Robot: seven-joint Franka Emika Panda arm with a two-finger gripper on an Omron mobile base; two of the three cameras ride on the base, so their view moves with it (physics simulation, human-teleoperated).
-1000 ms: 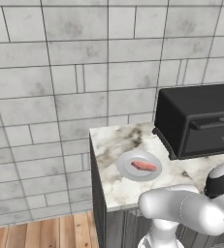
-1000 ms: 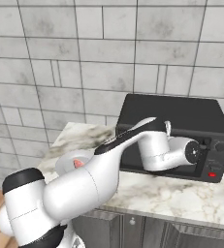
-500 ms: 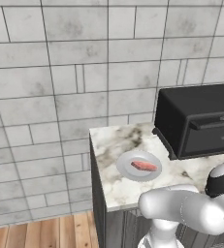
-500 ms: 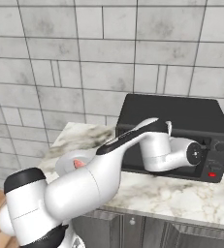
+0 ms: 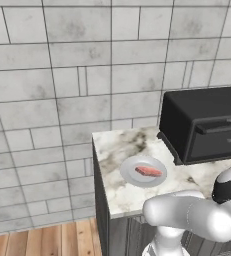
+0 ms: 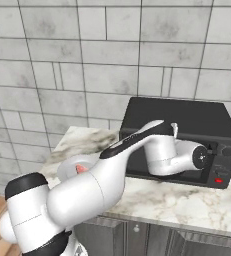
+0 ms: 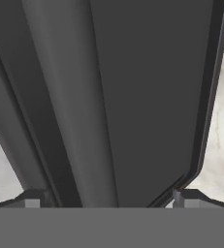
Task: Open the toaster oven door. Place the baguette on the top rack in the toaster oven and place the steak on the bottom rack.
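i see marble counter [image 5: 118,192] against grey tile wall [image 5: 62,85]. steak [image 5: 148,171] on plate [image 5: 129,173] mid-frame, toaster oven [image 5: 202,122] right, door [image 7: 147,97] shut. gripper [image 7: 108,198] spread wide at its bar handle [image 7: 67,106].

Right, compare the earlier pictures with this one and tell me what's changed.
Nothing has visibly moved. The gripper still sits with its jaws wide open, right up against the toaster oven door, the bar handle running between the fingertips, nothing clamped yet. The door is still shut on the toaster oven, and the steak still lies on its plate on the counter.
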